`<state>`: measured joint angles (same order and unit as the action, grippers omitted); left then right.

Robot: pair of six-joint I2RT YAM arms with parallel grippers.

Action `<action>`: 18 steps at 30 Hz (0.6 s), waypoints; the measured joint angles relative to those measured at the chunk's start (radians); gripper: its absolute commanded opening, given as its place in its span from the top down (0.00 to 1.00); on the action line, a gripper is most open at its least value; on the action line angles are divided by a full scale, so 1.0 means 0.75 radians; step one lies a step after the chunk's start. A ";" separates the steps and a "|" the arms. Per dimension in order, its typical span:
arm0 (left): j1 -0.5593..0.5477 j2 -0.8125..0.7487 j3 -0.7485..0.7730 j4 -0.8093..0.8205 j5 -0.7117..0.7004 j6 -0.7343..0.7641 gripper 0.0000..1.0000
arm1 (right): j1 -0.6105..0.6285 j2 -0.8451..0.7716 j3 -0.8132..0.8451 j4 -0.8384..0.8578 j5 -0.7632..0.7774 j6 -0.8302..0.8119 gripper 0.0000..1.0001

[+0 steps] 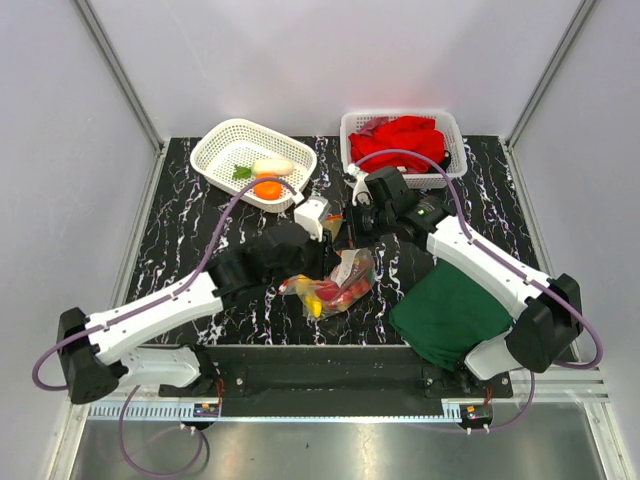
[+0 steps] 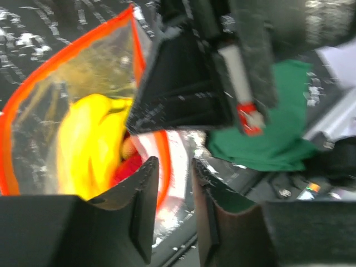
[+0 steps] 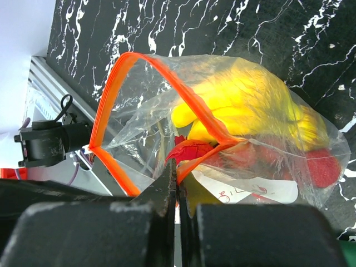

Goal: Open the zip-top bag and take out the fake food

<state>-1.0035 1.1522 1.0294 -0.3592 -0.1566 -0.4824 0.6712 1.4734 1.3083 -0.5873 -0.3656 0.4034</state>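
Closely, right tool (image 3: 177, 169) pinching zip-top bag (image 3: 261, 105) strip — hidden overhead.

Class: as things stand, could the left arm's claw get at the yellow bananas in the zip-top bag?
Probably yes. The right claw pinches the orange strip of the zip-top bag, holding its mouth open, and the open left claw sits close to the bananas; loose plastic might snag.

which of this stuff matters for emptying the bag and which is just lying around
For the job:
- zip-top bag, with the right gripper pinching its orange strip
- fake food: bananas inside the bag; orange and pale piece in the white basket

Lying about:
- green cloth
- red cloth in the second basket
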 measured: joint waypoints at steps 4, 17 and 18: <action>-0.006 0.065 0.049 -0.026 -0.100 0.012 0.76 | 0.000 -0.001 0.000 0.001 -0.018 0.000 1.00; 0.094 0.147 0.079 -0.081 -0.181 -0.027 0.78 | 0.000 -0.052 -0.027 0.001 -0.055 -0.005 1.00; 0.114 0.171 0.079 -0.087 -0.160 -0.032 0.79 | 0.000 -0.057 -0.027 0.001 -0.062 -0.008 1.00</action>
<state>-0.9176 1.2808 1.0889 -0.4244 -0.2768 -0.5060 0.6712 1.4307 1.2877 -0.5869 -0.4118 0.3977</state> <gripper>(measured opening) 0.234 0.010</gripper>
